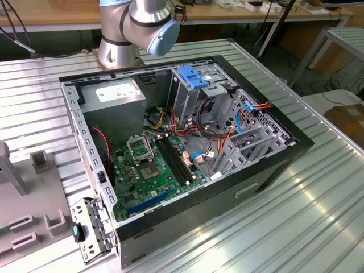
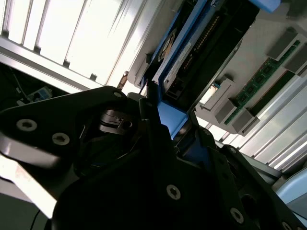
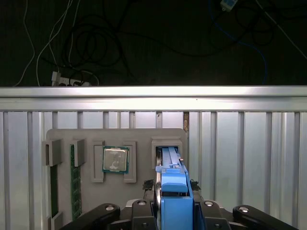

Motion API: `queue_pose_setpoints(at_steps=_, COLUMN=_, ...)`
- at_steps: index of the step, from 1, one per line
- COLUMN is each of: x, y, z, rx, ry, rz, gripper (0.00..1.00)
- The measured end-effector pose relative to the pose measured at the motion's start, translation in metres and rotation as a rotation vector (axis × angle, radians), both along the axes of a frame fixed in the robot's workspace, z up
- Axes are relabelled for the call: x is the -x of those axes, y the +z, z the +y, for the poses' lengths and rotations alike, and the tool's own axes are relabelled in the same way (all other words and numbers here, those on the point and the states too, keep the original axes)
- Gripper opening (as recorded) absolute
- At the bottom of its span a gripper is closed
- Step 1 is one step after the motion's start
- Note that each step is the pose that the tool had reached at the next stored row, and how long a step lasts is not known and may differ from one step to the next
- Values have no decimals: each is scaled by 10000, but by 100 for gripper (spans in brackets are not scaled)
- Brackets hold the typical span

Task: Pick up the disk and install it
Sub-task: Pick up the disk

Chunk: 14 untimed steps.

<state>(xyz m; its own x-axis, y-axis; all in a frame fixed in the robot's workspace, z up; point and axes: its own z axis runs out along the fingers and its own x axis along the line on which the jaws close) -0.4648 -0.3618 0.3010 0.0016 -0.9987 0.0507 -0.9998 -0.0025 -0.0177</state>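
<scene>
The disk (image 3: 169, 158) stands on edge at a slot of a grey parts tray (image 3: 115, 136), grey metal with a bright blue carrier rail along its top. My gripper (image 3: 173, 194) sits directly over it, dark fingers on either side of the blue rail, shut on the disk. In the second wrist view the disk (image 2: 192, 52) runs away from the gripper (image 2: 163, 120), its blue edge caught between the black fingers. I cannot tell whether the disk has left the slot.
On the tray lie a processor chip (image 3: 115, 159) and green memory sticks (image 3: 76, 182). The exterior view shows the open computer case (image 1: 187, 142) on the ribbed metal table, its tall drive cage topped by a blue bracket (image 1: 193, 77), and the arm's base (image 1: 136, 28) behind.
</scene>
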Motion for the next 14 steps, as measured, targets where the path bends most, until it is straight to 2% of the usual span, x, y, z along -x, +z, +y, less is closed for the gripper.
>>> queue_pose_setpoints(at_steps=10, x=0, y=12, z=0, rx=-1, ry=0, rz=-4, gripper=37)
queue_pose_setpoints(at_steps=11, x=0, y=50, z=0, rx=0, ry=0, rz=0, gripper=37)
queue_pose_setpoints(at_steps=14, x=0, y=275, z=0, rx=2, ry=0, rz=-1, gripper=37)
